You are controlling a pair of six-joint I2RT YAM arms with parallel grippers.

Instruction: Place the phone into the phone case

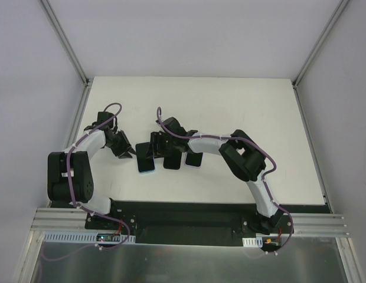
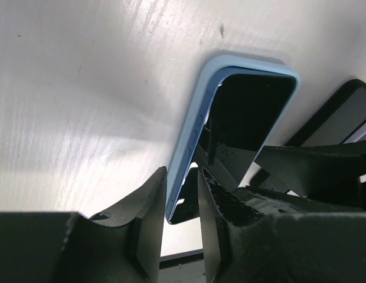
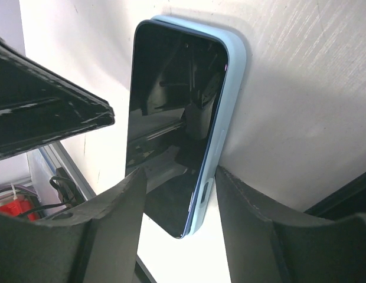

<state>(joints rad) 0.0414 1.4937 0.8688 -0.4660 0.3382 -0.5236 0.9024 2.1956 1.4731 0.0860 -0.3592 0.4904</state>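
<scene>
The dark phone (image 1: 146, 160) lies screen-up in the light blue phone case (image 1: 146, 171), left of the table's middle. In the right wrist view the phone (image 3: 171, 106) fills the case (image 3: 231, 118), and its left long edge looks slightly raised. My right gripper (image 1: 153, 152) straddles their near end (image 3: 177, 177), open: the right finger is by the case's side and the left one stands just off the phone. My left gripper (image 1: 131, 153) is at the case's left edge. In its wrist view its jaws (image 2: 182, 197) are part open near a corner of the blue rim (image 2: 192, 135).
Two more black phones (image 1: 172, 162) (image 1: 193, 158) lie just right of the cased one; one shows as a dark slab (image 2: 342, 118) in the left wrist view. The two grippers are close together over the case. White table (image 1: 242, 112) extends behind, framed by metal posts.
</scene>
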